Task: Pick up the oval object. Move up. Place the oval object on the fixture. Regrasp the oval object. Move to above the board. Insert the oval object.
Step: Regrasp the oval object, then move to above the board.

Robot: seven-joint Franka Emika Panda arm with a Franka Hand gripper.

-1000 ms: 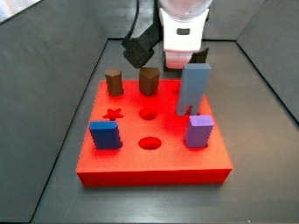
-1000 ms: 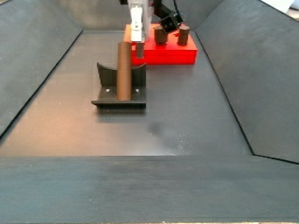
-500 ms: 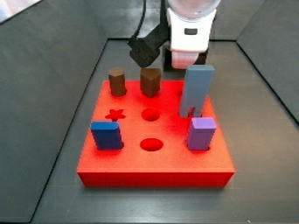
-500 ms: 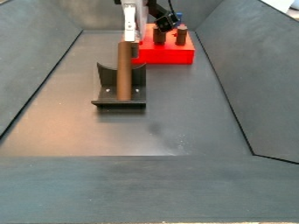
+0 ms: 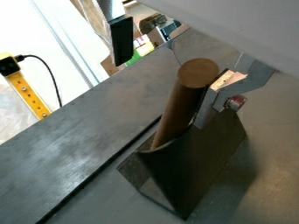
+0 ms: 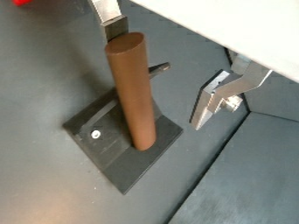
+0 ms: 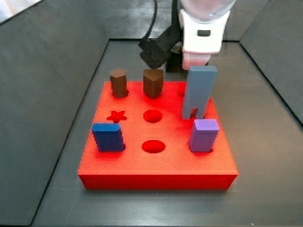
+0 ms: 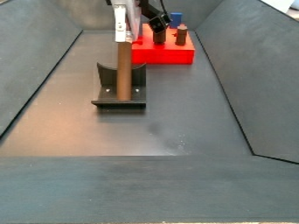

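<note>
The oval object (image 8: 119, 68), a long slim brown peg, stands upright on the dark fixture (image 8: 119, 96). In both wrist views the peg (image 5: 179, 105) (image 6: 132, 96) rises from the fixture (image 5: 193, 179) (image 6: 114, 147). My gripper (image 8: 121, 35) hovers over the peg's top, open and empty. Its fingers (image 6: 216, 96) (image 5: 121, 39) stand apart on either side of the peg's upper end and do not touch it, so the gripper (image 5: 173, 70) (image 6: 163, 61) straddles it. The red board (image 8: 163, 54) lies beyond the fixture. From the board side the gripper (image 7: 199, 49) hides the peg.
The red board (image 7: 154, 173) holds two short brown pegs (image 7: 120, 84), a tall grey-blue block (image 7: 199, 89), a blue block (image 7: 106, 137) and a purple block (image 7: 203, 135), with round and star holes open. Sloped dark walls (image 8: 41, 79) bound the floor.
My gripper has moved sideways into line with the peg and now stands over the peg's top. The peg and fixture have not moved.
</note>
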